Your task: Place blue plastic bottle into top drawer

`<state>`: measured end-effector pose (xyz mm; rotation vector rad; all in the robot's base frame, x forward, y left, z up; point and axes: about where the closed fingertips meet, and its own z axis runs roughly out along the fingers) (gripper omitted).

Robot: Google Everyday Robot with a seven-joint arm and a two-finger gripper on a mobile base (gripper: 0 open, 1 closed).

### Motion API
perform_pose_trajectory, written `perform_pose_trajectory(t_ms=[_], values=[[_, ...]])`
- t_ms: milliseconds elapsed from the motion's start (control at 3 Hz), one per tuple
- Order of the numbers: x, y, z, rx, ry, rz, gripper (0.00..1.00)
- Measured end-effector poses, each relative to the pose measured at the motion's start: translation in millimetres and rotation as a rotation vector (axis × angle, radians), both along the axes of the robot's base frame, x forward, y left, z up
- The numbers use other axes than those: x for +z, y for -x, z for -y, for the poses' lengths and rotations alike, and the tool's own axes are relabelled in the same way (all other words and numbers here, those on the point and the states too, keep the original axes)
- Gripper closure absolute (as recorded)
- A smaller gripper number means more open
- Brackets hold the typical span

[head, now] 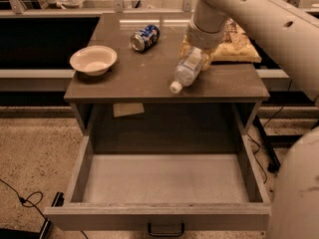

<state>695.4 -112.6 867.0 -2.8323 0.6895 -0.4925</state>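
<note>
One small blue plastic bottle (pixel 188 69), clear with a white cap, tilted cap-down over the right half of the brown cabinet top (pixel 129 78), far end hidden inside the gripper (pixel 198 55), yellowish fingers (pixel 185 46) clamped around it; unclear whether the cap touches the surface. Below, wide grey top drawer (pixel 164 215) standing open, dark handle cut off at the lower edge. Behind, blue soda can (pixel 144 37) on its side; to the left, cream bowl (pixel 93 59); crinkled snack bag (pixel 239 41) partly covered by the white arm (pixel 259 19).
</note>
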Motion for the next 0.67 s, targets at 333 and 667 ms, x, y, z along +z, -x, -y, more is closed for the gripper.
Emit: perform_pose_trajectory(t_ms=[333, 667], values=[[44, 22, 15, 0.019, -0.108, 0.077, 1.0], [77, 65, 30, -0.019, -0.165, 0.101, 1.0]])
